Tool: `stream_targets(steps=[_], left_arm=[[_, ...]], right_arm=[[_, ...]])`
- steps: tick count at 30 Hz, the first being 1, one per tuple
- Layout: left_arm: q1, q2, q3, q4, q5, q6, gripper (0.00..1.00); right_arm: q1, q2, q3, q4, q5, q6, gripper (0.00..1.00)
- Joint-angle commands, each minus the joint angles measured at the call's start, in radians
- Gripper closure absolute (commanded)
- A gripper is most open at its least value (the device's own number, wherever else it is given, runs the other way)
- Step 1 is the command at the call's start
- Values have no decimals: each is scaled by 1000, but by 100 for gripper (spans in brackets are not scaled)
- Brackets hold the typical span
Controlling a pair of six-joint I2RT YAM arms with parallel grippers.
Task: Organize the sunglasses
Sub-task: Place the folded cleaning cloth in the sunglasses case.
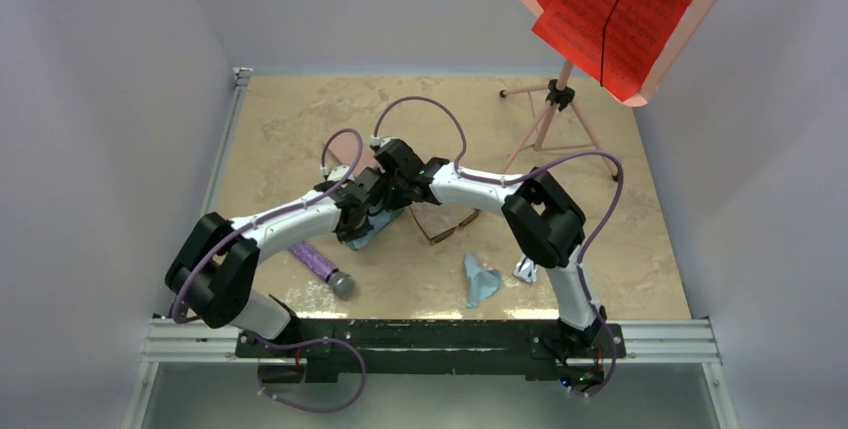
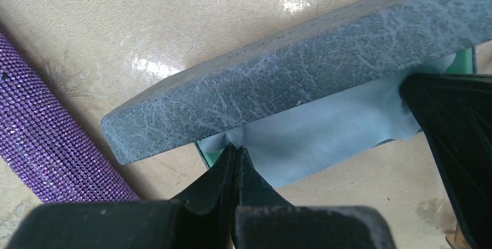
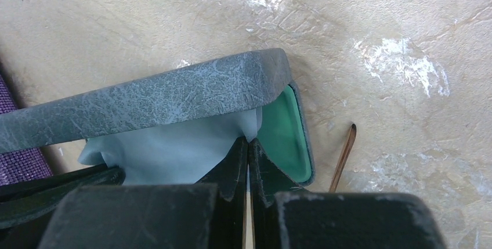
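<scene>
White arms (image 1: 295,219) — black joints (image 1: 545,219), purple cables (image 1: 420,99).

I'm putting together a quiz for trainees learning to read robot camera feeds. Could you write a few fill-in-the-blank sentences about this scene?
1. The grey case has a ____ lining.
2. The left gripper and right gripper are ____ shut on the light blue cloth spilling from that case.
3. The sparkly microphone lying beside it is ____.
4. In the top view, the brown sunglasses lie just ____ of the grey case.

Missing words: green; both; purple; right.
</scene>
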Motion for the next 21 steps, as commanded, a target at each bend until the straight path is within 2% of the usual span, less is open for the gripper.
stream_targets(steps=[1, 6, 13, 21], left_arm=[[9, 22, 31, 12, -41, -24, 100], [8, 50, 46, 0, -49, -25, 97], [9, 31, 46, -2, -37, -22, 90], [7, -18, 39, -3, -19, -8, 78]], right_arm=[[-5, 0, 51, -8, 29, 9, 100], [-5, 14, 65, -24, 39, 22, 100], [-5, 18, 71, -39, 34, 32, 84], [-5, -1, 57, -32, 35, 43, 75]])
